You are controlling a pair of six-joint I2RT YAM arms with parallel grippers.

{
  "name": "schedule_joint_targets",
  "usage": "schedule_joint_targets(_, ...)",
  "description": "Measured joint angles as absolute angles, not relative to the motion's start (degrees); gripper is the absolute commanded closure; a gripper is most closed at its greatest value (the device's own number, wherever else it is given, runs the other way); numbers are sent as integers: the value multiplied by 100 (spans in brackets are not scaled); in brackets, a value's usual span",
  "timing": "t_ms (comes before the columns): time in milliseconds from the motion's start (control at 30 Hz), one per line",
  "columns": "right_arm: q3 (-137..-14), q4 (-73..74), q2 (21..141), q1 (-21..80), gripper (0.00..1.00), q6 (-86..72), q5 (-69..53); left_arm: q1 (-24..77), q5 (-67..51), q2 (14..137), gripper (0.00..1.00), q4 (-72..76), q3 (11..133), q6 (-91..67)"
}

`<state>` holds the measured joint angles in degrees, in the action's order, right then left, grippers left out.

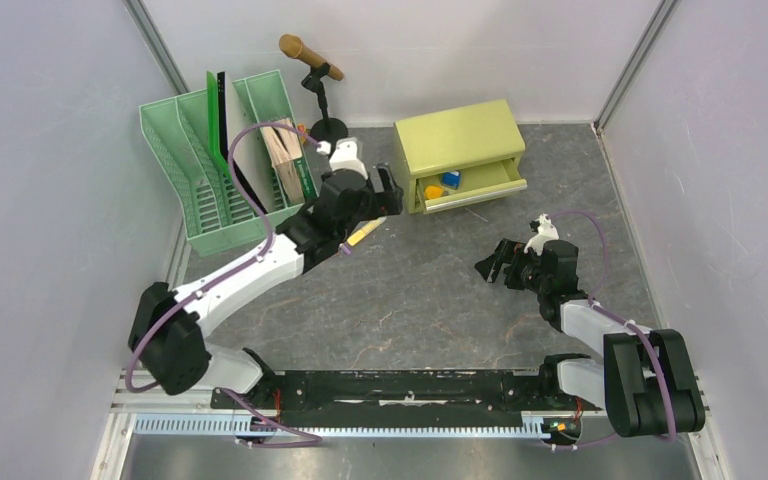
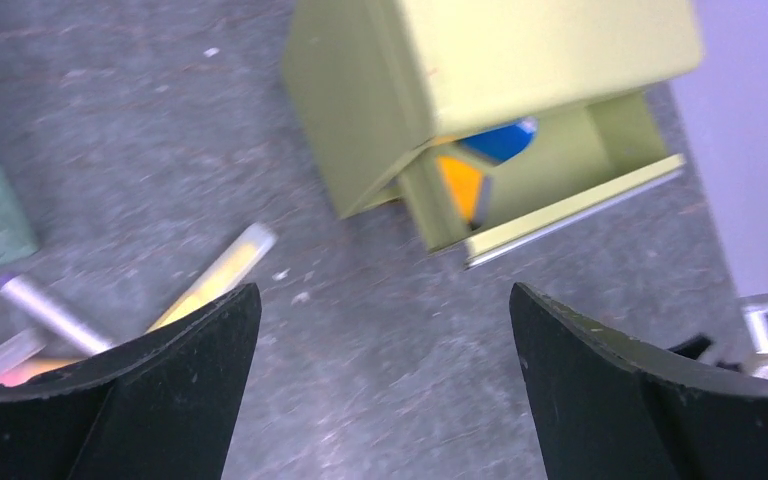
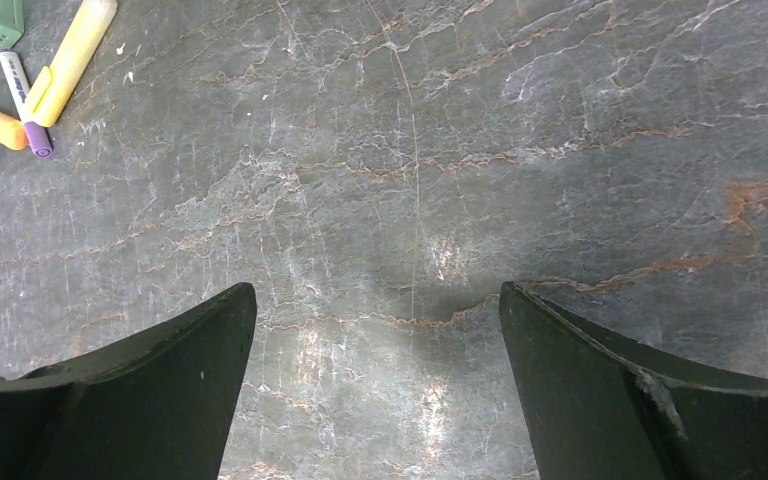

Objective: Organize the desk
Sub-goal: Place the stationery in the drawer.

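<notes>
- We see a rack point(image 1: 195, 170) at the back left of the desk point(image 1: 430, 300).
- A little cabinet point(image 1: 458, 135) sits to its right, with small things point(image 1: 450, 180) in its open drawer point(image 1: 480, 188).
- We find pens point(image 3: 70, 55) on the desk between them.

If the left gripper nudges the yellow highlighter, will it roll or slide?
The highlighter looks like a rounded plastic barrel lying flat on the desk, so a sideways nudge would probably roll it. It seems stiff and light, likely easy to lift. Other pens lie close beside it, so a push may shift them too.
</notes>
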<state>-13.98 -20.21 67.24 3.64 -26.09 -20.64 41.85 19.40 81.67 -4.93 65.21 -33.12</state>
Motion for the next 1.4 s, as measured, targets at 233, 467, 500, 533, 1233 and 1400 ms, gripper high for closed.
schedule_joint_targets(233, -1396, -2025, 6724, 364, 1, -2613, -2082, 4143, 2477, 7194, 0, -801, 5144, -3347)
schedule_joint_targets(467, -1319, -2191, 6726, 362, 1, -2711, -2121, 4143, 3022, 6130, 0, -1210, 3817, -4045)
schedule_joint_targets(500, -1319, -2209, 6742, 362, 1, -2716, -2126, 4143, 3096, 5992, 0, -1297, 3693, -4202)
schedule_joint_targets(533, -1319, -2226, 6755, 360, 2, -2716, -2139, 4143, 3157, 5881, 0, -1385, 3614, -4327)
schedule_joint_targets(1233, -1310, -2477, 6930, 357, 1, -2783, -2265, 2355, 2386, 6093, 0, -2729, 4049, -4816)
schedule_joint_targets(1400, -1310, -2519, 6960, 357, 1, -2783, -2292, 1625, 2333, 5924, 0, -3118, 4032, -4978)
